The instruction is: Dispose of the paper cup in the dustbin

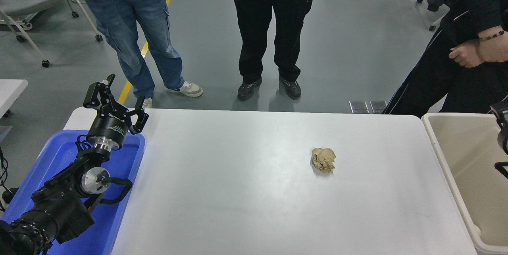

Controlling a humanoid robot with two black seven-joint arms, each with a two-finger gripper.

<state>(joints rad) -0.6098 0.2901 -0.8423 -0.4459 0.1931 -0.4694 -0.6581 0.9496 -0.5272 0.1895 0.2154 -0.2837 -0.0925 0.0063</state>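
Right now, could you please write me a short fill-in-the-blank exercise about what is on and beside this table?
1. The crumpled paper ball lying on the white table is ____ in colour.
2. The left gripper is parked above the ____ tray.
3. The dustbin stands at the table's ____ end.
4. No paper ____ can be seen on the table.

Missing words: tan-brown; blue; right; cup
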